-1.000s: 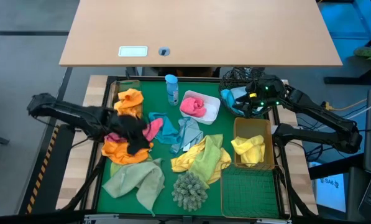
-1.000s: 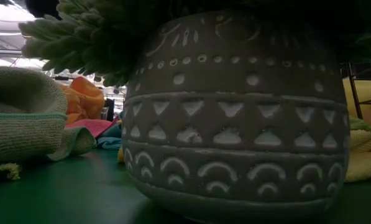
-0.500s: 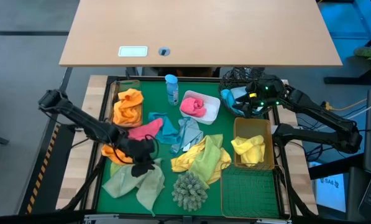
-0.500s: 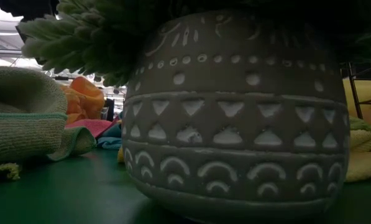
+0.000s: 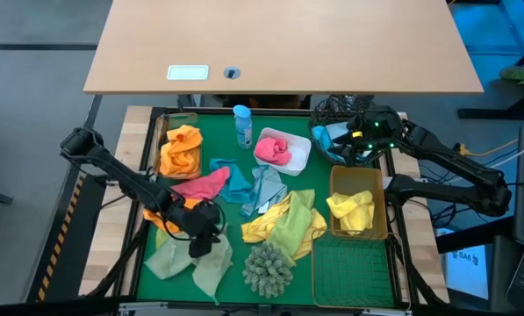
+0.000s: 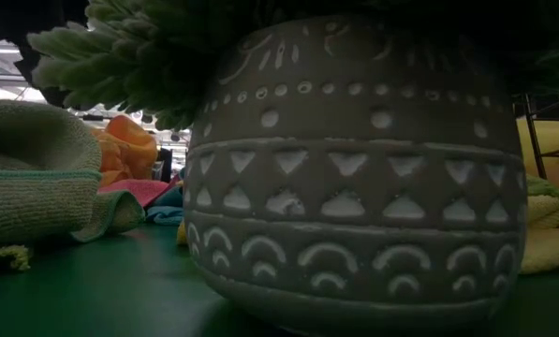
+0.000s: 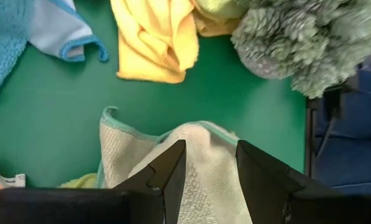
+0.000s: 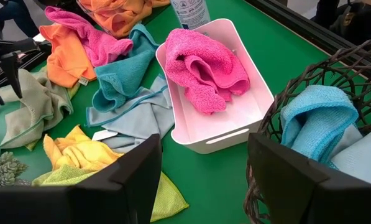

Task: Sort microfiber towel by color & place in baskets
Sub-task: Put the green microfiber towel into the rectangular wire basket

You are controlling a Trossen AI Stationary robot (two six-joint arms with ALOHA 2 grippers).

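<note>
Near edge of the green mat [image 5: 235, 219]: patterned grey pot [image 6: 354, 168] with the shaggy grey-green clump [image 5: 268, 269] on top; it fills the low view. Empty gold wire basket [image 5: 354, 272] sits at the near right corner.

Left gripper [image 5: 207, 241] is down over the pale green towel [image 5: 191, 256] at near left. Fingers [image 7: 166, 171] are parted, with cloth showing in the gap and nothing pinched. That towel is crumpled, looped weave, teal-stitched hem.

Loose towels mid-mat, all fuzzy and rumpled:
- yellow towel [image 5: 263, 221] lying with a lime-green towel [image 5: 298, 228], just left of the gold baskets
- orange towel [image 8: 64, 59] at the left edge, mostly under the left arm in the high view
- pink towel [image 5: 204, 184] beside it
- teal towel [image 5: 235, 180] and pale grey-blue towel [image 5: 266, 189] overlapping at centre

Containers, going farther back:
- second gold wire basket [image 5: 358, 206], right side: holds one yellow towel [image 5: 354, 211]
- white tub [image 5: 298, 156], centre: holds one pink towel [image 5: 275, 151], bunched
- clear tub [image 5: 167, 145], far left: holds orange towels [image 5: 181, 151] piled above the rim
- round black wire basket [image 5: 332, 110], far right corner: holds a light blue towel [image 8: 319, 118]

Right gripper [image 5: 354, 145] hovers at the black basket's near rim, fingers [image 8: 126, 180] spread wide, empty. The white tub is just left of it.

Small blue bottle [image 5: 242, 125] stands at the far edge between the clear tub and the white tub.
</note>
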